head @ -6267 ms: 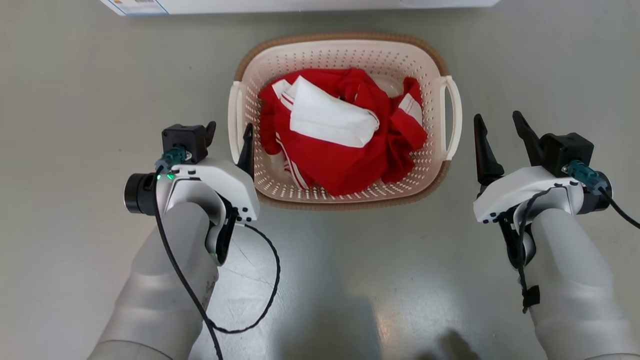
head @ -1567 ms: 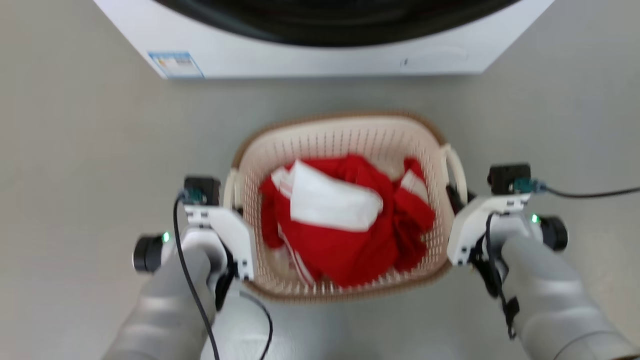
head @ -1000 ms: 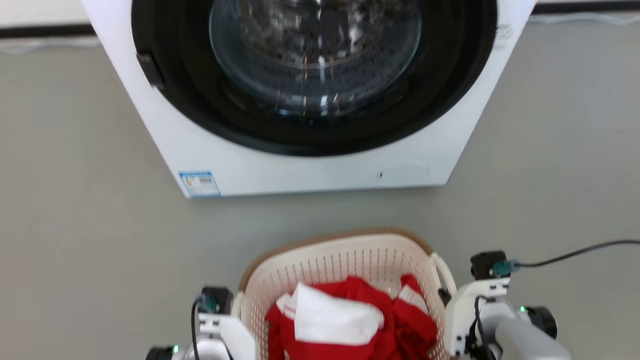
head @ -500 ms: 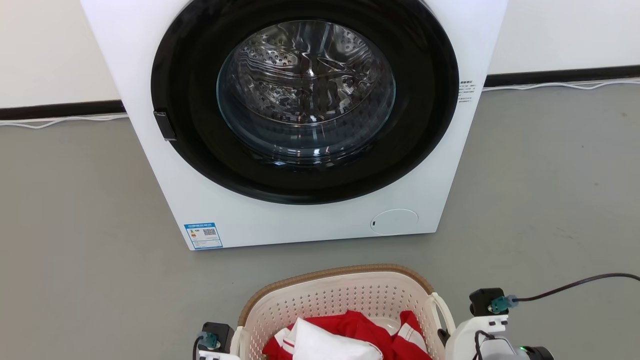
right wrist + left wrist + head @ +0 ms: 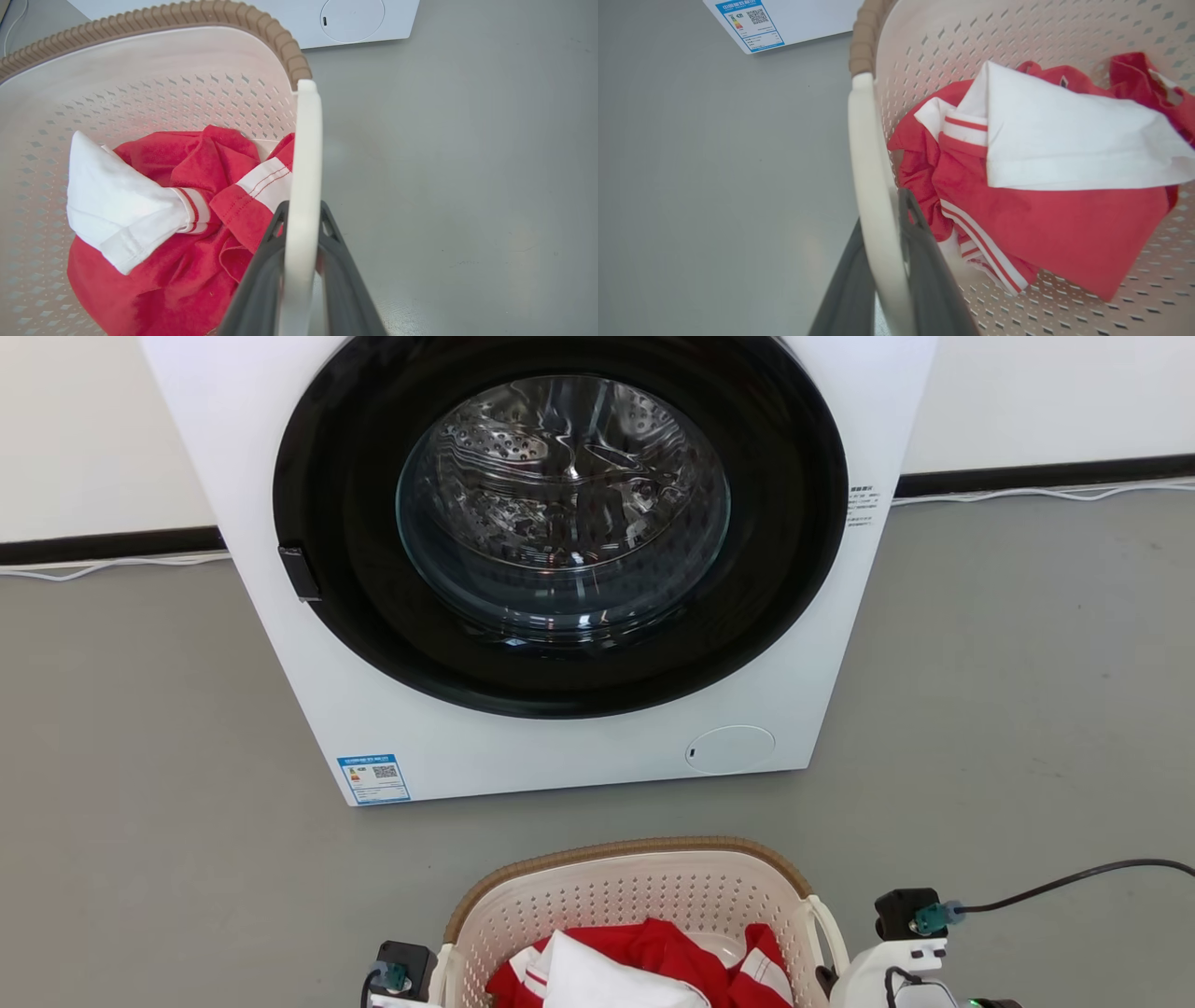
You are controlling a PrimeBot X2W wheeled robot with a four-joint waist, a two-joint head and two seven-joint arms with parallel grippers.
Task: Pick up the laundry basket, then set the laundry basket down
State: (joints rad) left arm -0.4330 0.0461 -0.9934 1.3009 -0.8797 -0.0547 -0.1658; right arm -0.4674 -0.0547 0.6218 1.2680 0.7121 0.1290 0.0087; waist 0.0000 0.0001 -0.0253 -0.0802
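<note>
Straddling the laundry basket (image 5: 624,850), the left gripper (image 5: 882,219) and right gripper (image 5: 302,207) each pinched a side handle (image 5: 306,140), basket centred between them, in front of the washing machine (image 5: 579,761), equally near both arms.

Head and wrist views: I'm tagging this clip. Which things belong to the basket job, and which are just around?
Job: laundry basket; left end effector and right end effector, each clamped on a side handle.
Just around: washing machine; its blue label; red and white clothes in the basket; white cable.
</note>
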